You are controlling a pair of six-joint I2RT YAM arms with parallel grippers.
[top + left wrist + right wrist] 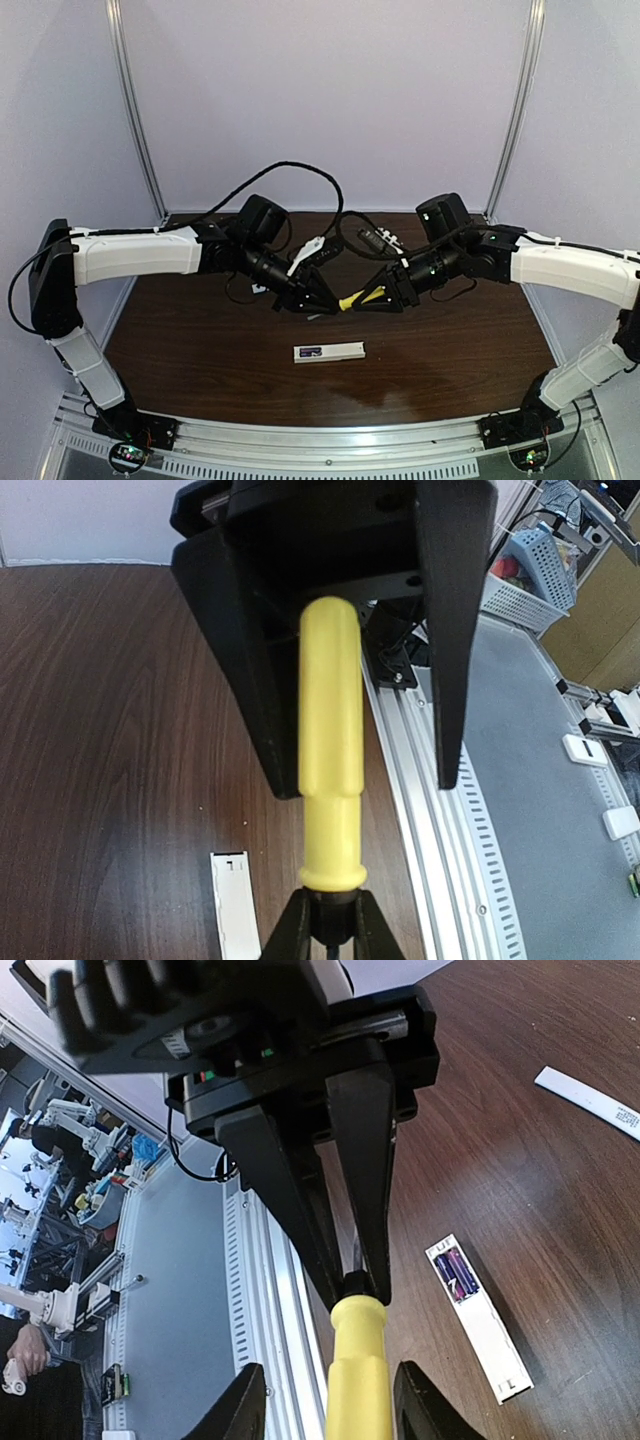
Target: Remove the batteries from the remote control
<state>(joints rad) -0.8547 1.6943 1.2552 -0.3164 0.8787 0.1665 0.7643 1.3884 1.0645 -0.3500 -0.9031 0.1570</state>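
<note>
The white remote control (330,352) lies flat on the dark table with its back open. Two bluish-purple batteries (455,1272) sit in the bay at its left end (308,351). Both grippers are above the table behind it, tip to tip. My left gripper (322,298) (335,905) is shut on the dark collar of a yellow-handled screwdriver (352,297) (332,730). My right gripper (374,297) (332,1400) is open, its fingers spread either side of the yellow handle (358,1370). The remote's plain end (235,905) shows beside the left gripper.
A thin flat white cover strip (590,1100) lies on the table apart from the remote. The metal rail (330,440) runs along the near table edge. White walls and corner posts enclose the back and sides.
</note>
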